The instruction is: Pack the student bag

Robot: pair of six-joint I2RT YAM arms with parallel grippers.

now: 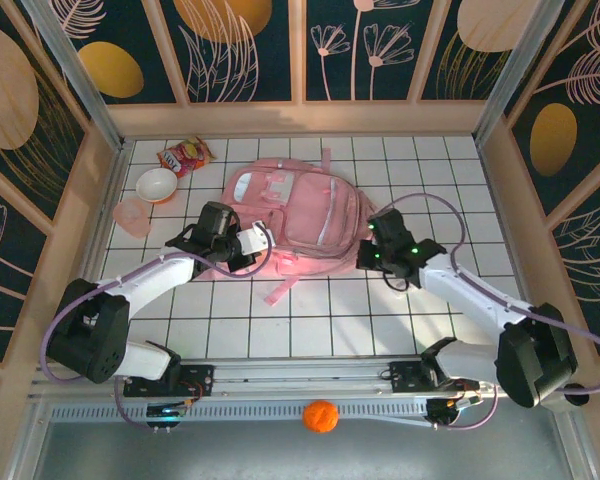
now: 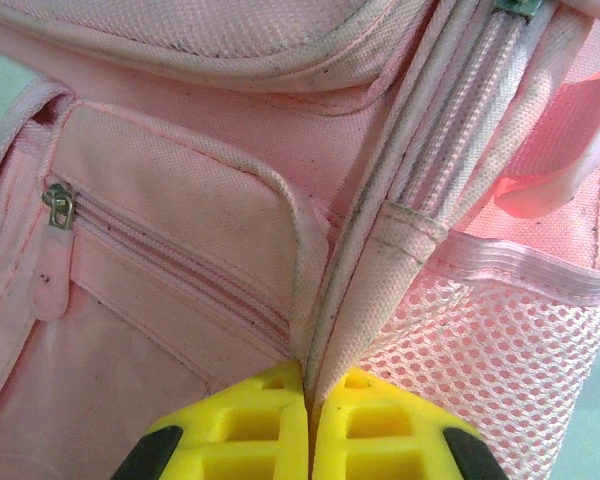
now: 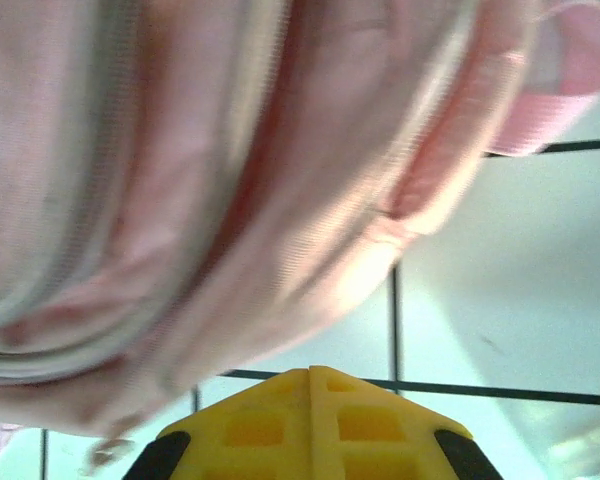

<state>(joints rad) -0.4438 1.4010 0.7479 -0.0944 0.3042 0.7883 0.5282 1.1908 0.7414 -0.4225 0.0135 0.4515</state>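
surface (image 1: pixel 310 310): white tiles | student bag (image 1: pixel 295 215): we see it lying flat at middle, far half | left tool (image 2: pixel 308 388): clenched on a bag seam, near-left side | right tool (image 3: pixel 310 385): clenched, just beside bag's near-right edge

The pink bag (image 1: pixel 298 215) lies flat, front up, mid-table, zippered pockets closed, straps trailing at its near edge.

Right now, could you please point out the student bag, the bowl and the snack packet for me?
student bag (image 1: pixel 300 215), top external view, on the middle of its pink front.
bowl (image 1: pixel 157 185), top external view, on its bare white inside.
snack packet (image 1: pixel 185 156), top external view, on its red printed face.
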